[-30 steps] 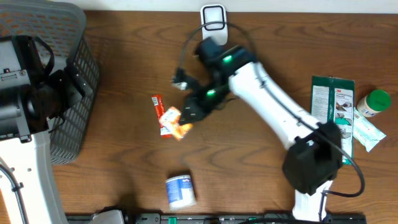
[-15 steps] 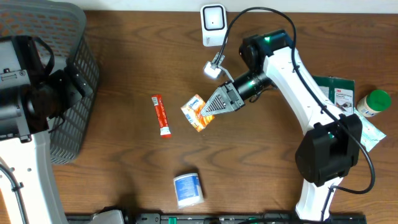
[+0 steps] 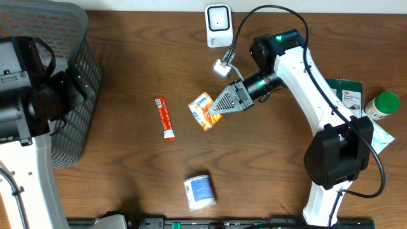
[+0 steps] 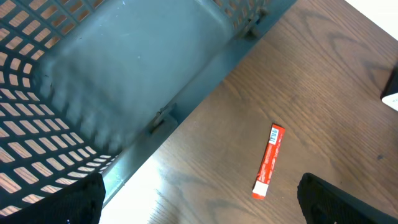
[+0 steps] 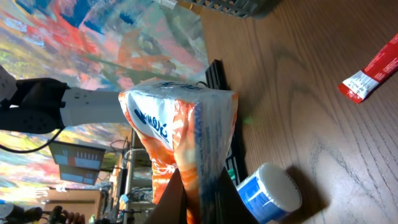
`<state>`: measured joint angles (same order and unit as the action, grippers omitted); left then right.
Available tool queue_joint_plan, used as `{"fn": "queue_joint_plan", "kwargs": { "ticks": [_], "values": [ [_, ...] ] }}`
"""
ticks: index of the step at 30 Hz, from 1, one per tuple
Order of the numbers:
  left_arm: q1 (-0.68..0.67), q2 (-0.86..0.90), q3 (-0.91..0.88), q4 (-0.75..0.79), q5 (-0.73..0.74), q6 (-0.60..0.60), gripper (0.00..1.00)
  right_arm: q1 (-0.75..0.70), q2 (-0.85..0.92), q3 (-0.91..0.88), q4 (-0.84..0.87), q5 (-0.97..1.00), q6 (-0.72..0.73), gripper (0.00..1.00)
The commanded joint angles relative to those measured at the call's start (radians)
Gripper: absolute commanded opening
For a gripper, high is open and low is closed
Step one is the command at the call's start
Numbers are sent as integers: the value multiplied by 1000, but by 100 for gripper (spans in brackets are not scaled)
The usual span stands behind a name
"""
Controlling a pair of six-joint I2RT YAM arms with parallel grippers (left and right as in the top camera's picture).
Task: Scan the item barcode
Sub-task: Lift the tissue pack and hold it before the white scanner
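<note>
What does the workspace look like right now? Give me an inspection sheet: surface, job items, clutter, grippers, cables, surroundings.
Surface: brown wooden table, no spills seen.
Job's things: orange snack packet held in the right gripper; white scanner at the far table edge.
Clutter: red stick packet, blue-and-white tub, green package, green-capped bottle, grey basket.
Grippers: left gripper open, holding nothing; right gripper shut on the packet.
Cables: black cable loops above the right arm.
Surroundings: colourful backdrop past the table edge.
</note>
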<state>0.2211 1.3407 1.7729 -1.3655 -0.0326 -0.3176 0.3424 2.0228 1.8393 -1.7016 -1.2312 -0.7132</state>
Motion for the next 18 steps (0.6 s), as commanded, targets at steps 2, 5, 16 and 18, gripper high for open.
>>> {"fn": "queue_joint_plan", "kwargs": {
  "ticks": [2,5,16,18],
  "values": [
    [4,0,-2,-3,-2,5,98,-8,2,-1,0,-23,-21,1],
    [4,0,-2,-3,-2,5,98,-13,2,-1,7,-6,-21,1],
    [4,0,-2,-3,-2,5,98,-54,2,34,386,784,800,1],
    [4,0,-2,-3,-2,5,98,-44,2,71,389,920,844,1]
  ]
}}
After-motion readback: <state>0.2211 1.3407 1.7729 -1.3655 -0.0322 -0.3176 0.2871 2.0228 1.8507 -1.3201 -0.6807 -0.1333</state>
